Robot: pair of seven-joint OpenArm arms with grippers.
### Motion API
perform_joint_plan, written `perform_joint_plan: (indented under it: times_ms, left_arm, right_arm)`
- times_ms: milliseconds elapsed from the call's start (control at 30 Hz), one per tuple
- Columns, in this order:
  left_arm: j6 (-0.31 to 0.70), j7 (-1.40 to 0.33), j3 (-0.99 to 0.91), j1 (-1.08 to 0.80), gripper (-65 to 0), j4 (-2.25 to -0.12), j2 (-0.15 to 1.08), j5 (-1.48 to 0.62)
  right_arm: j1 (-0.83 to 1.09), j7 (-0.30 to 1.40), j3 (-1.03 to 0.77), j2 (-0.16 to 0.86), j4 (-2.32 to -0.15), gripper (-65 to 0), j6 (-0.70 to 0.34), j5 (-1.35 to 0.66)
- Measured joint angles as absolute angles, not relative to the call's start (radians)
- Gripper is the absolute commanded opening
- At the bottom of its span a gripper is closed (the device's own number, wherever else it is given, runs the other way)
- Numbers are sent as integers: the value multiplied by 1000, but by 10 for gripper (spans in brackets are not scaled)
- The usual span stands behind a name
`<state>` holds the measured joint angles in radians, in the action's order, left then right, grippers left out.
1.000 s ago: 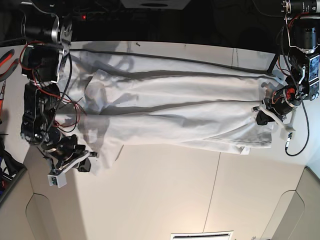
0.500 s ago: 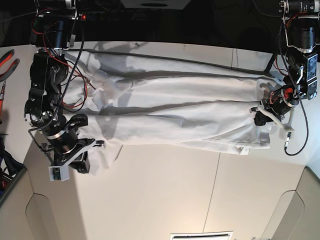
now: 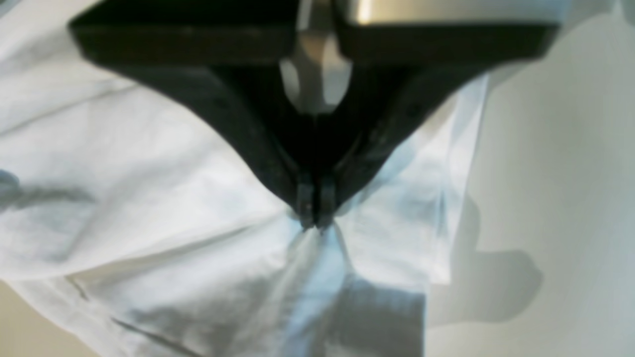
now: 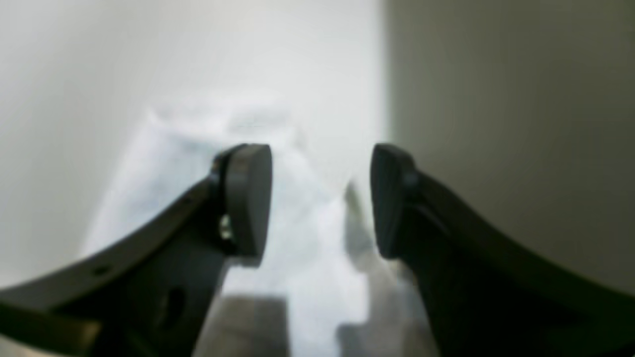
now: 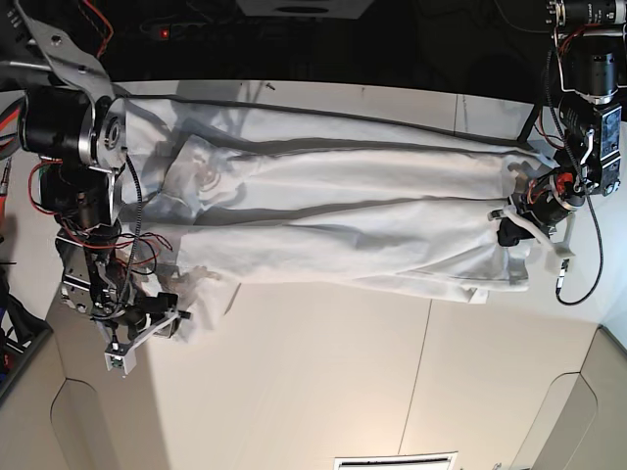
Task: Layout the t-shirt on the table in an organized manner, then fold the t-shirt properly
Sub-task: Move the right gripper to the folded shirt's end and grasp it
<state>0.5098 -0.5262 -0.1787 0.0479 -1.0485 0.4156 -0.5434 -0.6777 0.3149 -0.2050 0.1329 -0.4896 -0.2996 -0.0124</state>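
The white t-shirt (image 5: 353,215) lies stretched left to right across the white table (image 5: 323,372), with long grey folds. My left gripper (image 5: 511,231) is at the shirt's right end and is shut on it. In the left wrist view the black jaws (image 3: 312,218) pinch a bunched ridge of the shirt (image 3: 149,198). My right gripper (image 5: 157,328) is at the shirt's lower left corner. In the right wrist view it (image 4: 321,198) is open, with blurred white shirt cloth (image 4: 307,248) showing below and between the fingers, not gripped.
Red-handled pliers (image 5: 12,117) lie at the left edge. A thin dark seam (image 5: 421,362) runs across the tabletop. Beyond the table's far edge there is dark equipment and cables (image 5: 294,39). The left arm's cable (image 5: 588,274) hangs by the right edge.
The right arm has shifted: its upper links swung down and left and its gripper moved slightly down and left at the shirt's lower left corner. The left gripper has kept its hold in place.
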Motion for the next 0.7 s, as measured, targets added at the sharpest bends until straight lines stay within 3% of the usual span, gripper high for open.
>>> perform_joint_plan:
  times_ms: [100, 133, 167, 233, 433, 700]
  left_arm:
    - [517, -526, -179, 48, -650, -1048, 416, -542]
    - [522, -526, -179, 48, -650, -1048, 415, -542]
    - [525, -526, -179, 48, -650, -1048, 416, -542]
    - [525, -527, -179, 51, -650, -1048, 415, -539]
    - [525, -528, -179, 53, -650, -1048, 416, -538]
    - [529, -530, -178, 52, -650, -1047, 416, -538]
  right_arm:
    - [-695, 266, -205, 130, -398, -337, -318, -26]
    - [-696, 271, -205, 130, -393, -371, -318, -21]
    - [-693, 270, -205, 125, -393, -432, -318, -22]
    - [-679, 256, -205, 124, -397, -643, -321, -32]
    - [-593, 325, -205, 106, -585, -650, -319, -21]
    - [-408, 501, -204, 72, -1076, -650, -315, -78]
